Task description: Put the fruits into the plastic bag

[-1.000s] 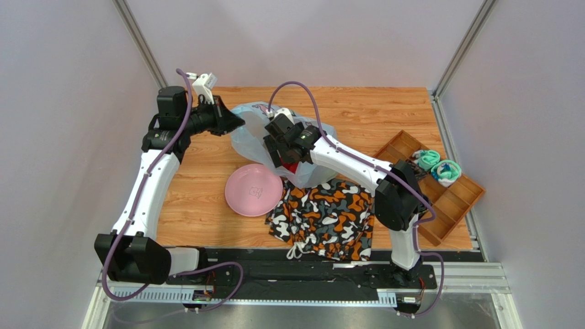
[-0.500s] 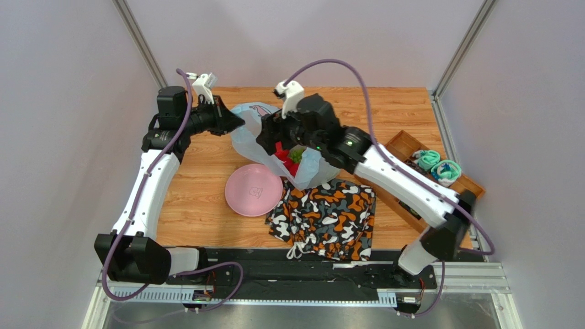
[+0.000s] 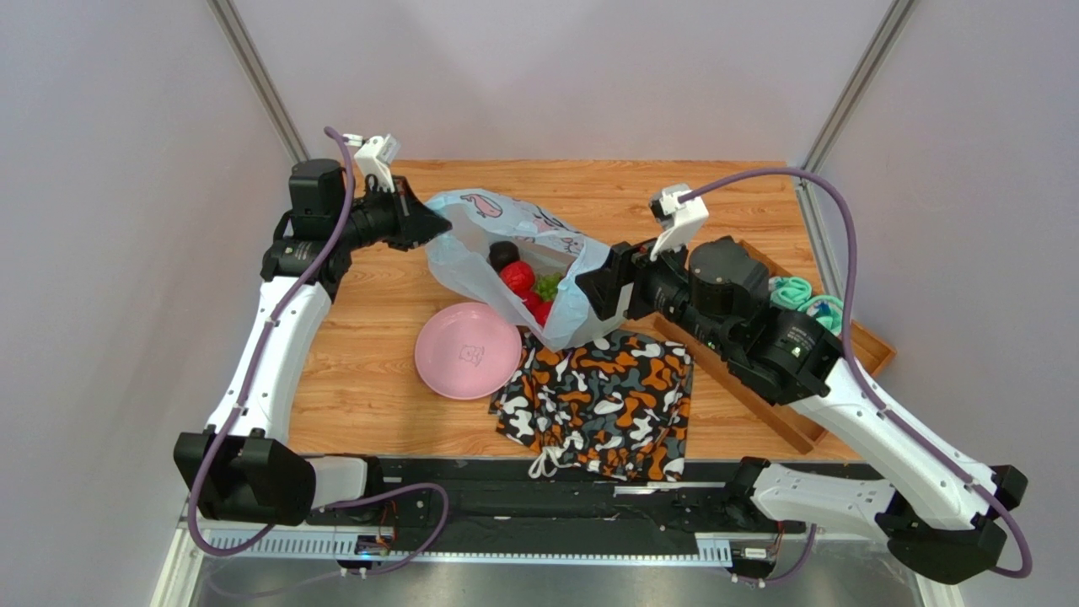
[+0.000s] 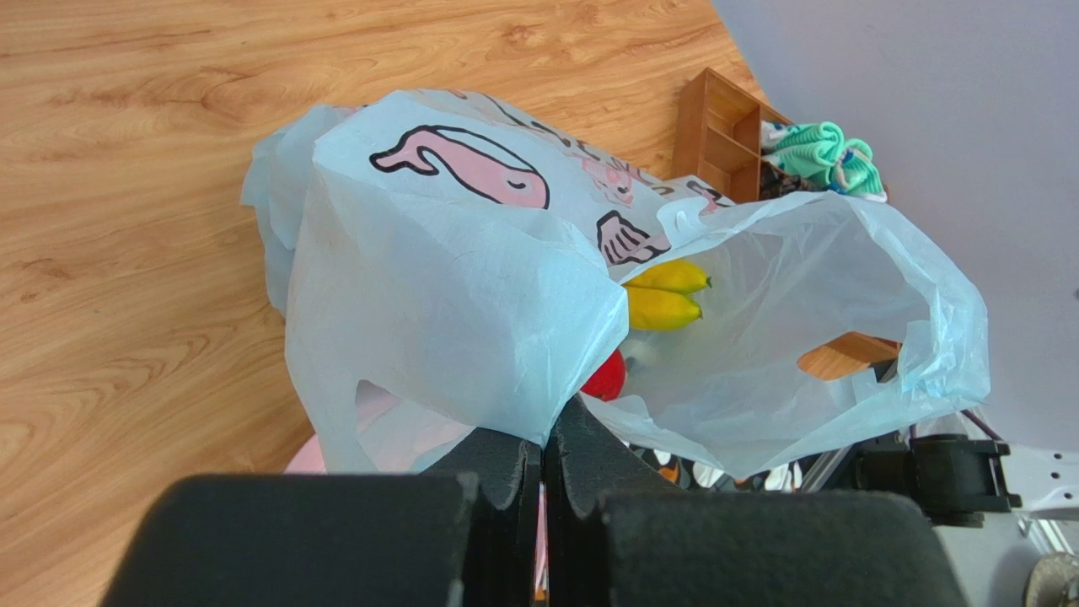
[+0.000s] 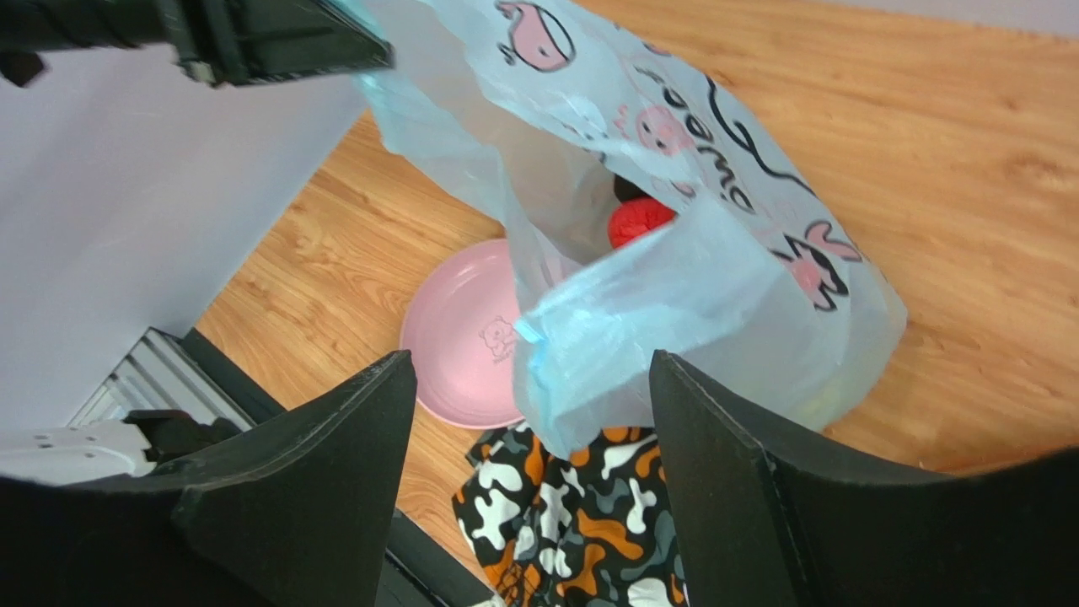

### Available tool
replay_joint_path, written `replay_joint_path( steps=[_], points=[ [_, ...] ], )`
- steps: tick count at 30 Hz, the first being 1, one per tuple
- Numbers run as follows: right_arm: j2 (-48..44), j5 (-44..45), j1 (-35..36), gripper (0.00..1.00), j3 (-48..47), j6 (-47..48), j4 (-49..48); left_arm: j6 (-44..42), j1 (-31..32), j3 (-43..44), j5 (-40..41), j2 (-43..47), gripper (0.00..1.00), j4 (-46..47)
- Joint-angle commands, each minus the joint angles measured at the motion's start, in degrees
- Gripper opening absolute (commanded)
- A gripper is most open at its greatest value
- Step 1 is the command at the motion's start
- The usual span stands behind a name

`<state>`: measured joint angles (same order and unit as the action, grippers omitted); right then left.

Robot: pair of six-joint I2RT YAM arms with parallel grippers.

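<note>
The light-blue plastic bag [image 3: 573, 297] with pink prints lies open at the table's middle. My left gripper [image 3: 437, 228] is shut on its far-left rim and holds it up, as the left wrist view [image 4: 547, 436] shows. Inside the bag I see red round fruits [image 3: 517, 277], a dark round fruit [image 3: 503, 253] and green grapes [image 3: 547, 287]. Two yellow bananas [image 4: 665, 294] and a red fruit [image 4: 608, 377] show inside it in the left wrist view. My right gripper [image 3: 605, 281] is open and empty just right of the bag's mouth, with the bag [image 5: 709, 291] in front of it.
An empty pink plate [image 3: 469, 350] lies in front of the bag. A camouflage cloth [image 3: 608, 392] lies at the near middle. A wooden tray [image 3: 836, 367] with teal rolls stands at the right edge.
My right arm has pulled out of the bag and swung back to the right, gripper empty. The bag's mouth now stands open with the fruits showing. My left arm has not moved.
</note>
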<state>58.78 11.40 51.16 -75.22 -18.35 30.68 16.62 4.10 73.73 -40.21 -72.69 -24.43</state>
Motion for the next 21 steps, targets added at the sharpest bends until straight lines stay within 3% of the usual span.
replay_joint_path(
  steps=[1, 14, 18, 19, 21],
  points=[
    [-0.8, 2.4, -0.9, 0.70, 4.9, -4.9, 4.3, 0.3, 0.1, -0.2, -0.4, 2.1, 0.00, 1.7],
    [5.5, -5.6, -1.9, 0.60, 10.3, -6.5, -4.7, 0.1, 0.1, -0.3, 0.4, 1.6, 0.00, 1.6],
    [9.1, -9.2, -4.4, 0.42, 9.7, -6.3, -9.3, 0.4, 0.1, -0.5, 0.1, 1.0, 0.00, 2.4],
    [9.9, -10.5, -5.3, 0.28, 9.2, -6.3, -9.8, 0.6, 0.1, -0.7, 0.0, 0.8, 0.00, 2.7],
    [12.2, -13.1, -9.0, 0.14, 5.6, -5.9, -10.6, 1.7, 0.1, -0.2, 0.4, -0.8, 0.00, 3.9]
  ],
)
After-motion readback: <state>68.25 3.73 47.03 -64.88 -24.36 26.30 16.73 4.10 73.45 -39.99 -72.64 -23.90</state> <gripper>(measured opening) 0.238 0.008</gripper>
